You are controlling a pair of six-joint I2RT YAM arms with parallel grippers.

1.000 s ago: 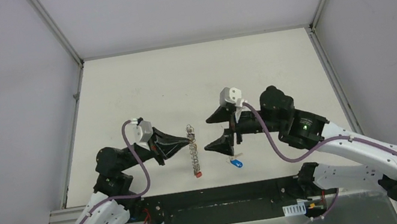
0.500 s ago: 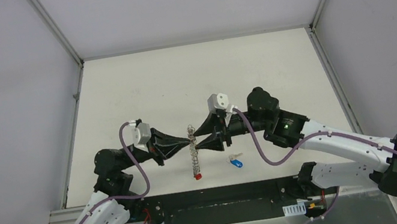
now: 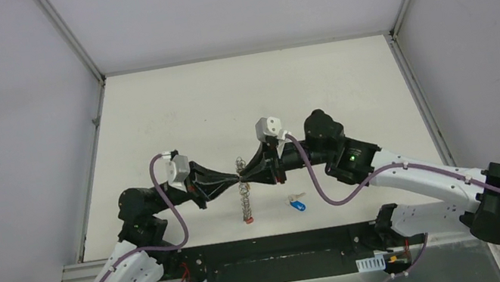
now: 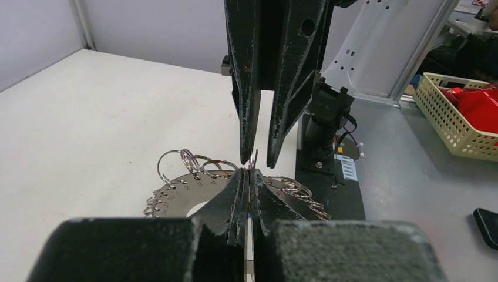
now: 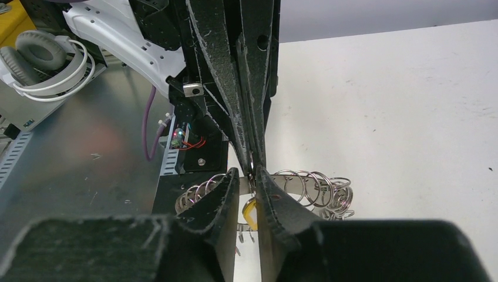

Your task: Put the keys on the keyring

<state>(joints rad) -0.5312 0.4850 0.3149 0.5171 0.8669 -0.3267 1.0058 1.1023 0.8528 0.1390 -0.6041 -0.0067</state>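
Meeting tip to tip above the ring holder [image 3: 243, 192], the left gripper [image 3: 236, 183], jaws pressed on a ring [image 4: 253, 160], faced the right gripper [image 3: 246, 181], slightly spread, yellow key [image 5: 249, 212] between; blue key [image 3: 297, 203] lay right, unthreaded.

White headphones [image 5: 44, 61] on the metal bench; perhaps a red item in a mesh basket [image 4: 455, 114].

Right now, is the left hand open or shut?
Shut. In the left wrist view the left hand has its jaws pressed together on a thin metal piece; whether that is a key or a ring, cannot tell.
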